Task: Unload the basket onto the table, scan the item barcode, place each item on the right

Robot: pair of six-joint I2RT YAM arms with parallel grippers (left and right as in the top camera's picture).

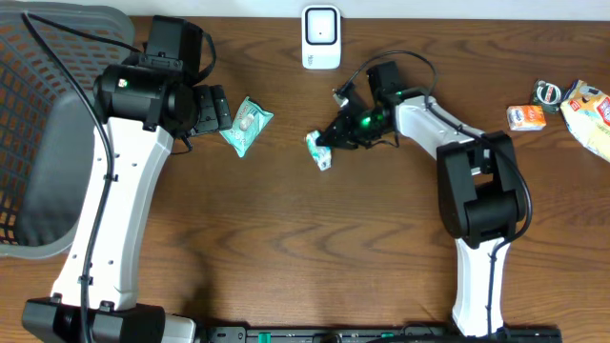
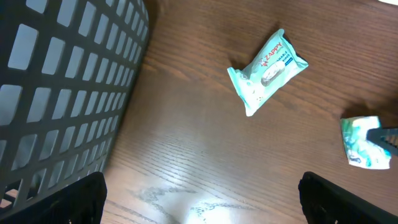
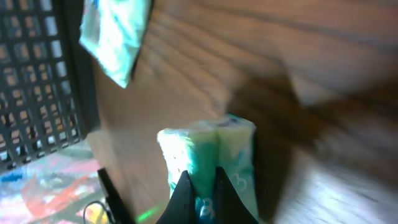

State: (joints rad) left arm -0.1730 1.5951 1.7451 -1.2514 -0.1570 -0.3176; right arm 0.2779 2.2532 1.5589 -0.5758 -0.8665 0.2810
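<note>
Brown wooden worktop (image 1: 286,238). The packet (image 1: 319,151) is at mid-worktop, its end pinched in the clenched right fingers (image 3: 184,194). The scanner (image 1: 321,38) stands beyond, far centre. Likely the setting-down step: next, release the packet on the worktop. The left fingers (image 2: 74,202) are spread wide, empty.

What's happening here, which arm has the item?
The right gripper is shut on a small green-and-white packet near the middle of the table. The packet sits well short of the white device at the far edge, probably the scanner, so no scan yet. The left gripper is open and holds nothing. It sits beside a teal wipes pack lying flat on the wood, with the dark basket to its left.
</note>
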